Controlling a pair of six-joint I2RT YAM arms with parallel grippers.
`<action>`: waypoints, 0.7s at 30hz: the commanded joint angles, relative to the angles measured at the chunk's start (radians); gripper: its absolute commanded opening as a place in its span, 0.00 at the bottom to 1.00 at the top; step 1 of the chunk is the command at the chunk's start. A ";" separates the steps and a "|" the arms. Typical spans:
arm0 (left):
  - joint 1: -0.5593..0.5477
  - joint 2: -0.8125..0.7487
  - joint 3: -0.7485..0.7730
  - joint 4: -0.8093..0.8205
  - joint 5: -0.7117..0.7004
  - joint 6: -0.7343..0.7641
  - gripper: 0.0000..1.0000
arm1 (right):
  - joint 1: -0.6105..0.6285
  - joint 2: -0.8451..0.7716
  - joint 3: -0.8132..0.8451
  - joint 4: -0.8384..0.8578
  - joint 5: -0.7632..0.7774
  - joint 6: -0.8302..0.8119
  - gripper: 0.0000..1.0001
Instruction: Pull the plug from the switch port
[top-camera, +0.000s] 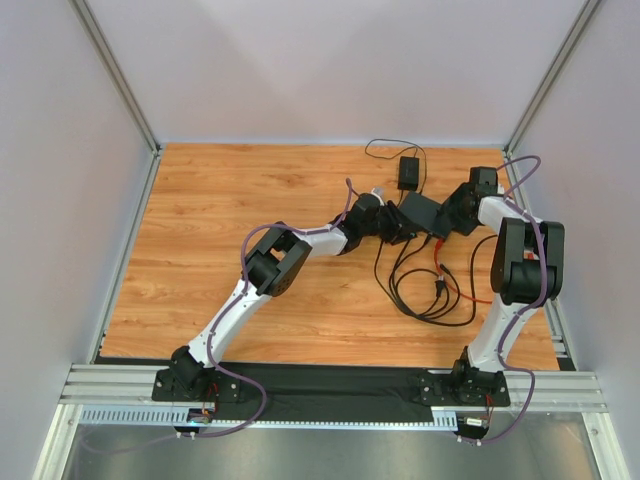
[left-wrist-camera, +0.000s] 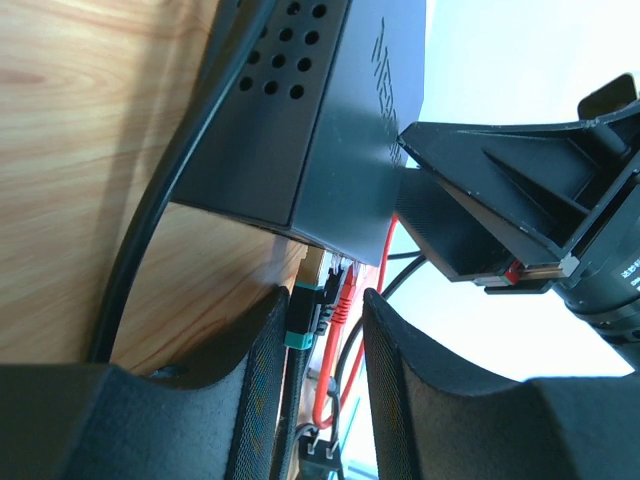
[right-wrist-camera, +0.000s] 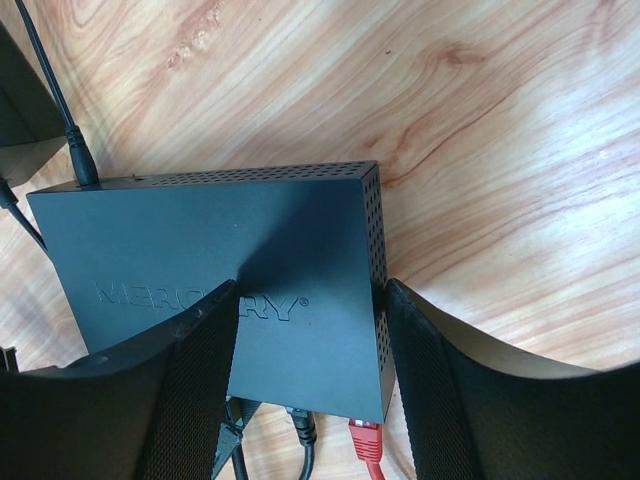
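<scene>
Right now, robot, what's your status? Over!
Left gripper open, straddling green plug at the switch. Right gripper open, set over the switch. Nothing unplugged yet. Black cable crowds the ports.

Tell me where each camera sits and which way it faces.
Top external: above and behind, looking down on the table; left arm and right arm show.
Left wrist: low over the table, facing the switch at its socket edge; left gripper flanks the green plug.
Right wrist: above the switch, looking down; right gripper frames it.
Shared: both wrist views show the switch and red plug.
</scene>
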 joint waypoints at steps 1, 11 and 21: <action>0.002 0.030 -0.027 -0.028 -0.066 -0.038 0.44 | 0.001 0.045 -0.014 -0.015 0.000 0.005 0.61; 0.032 0.029 -0.016 -0.047 -0.060 0.026 0.42 | 0.000 0.068 -0.002 -0.019 -0.029 0.002 0.60; 0.036 0.033 -0.012 -0.024 -0.073 0.074 0.23 | 0.000 0.074 0.003 -0.022 -0.037 -0.004 0.60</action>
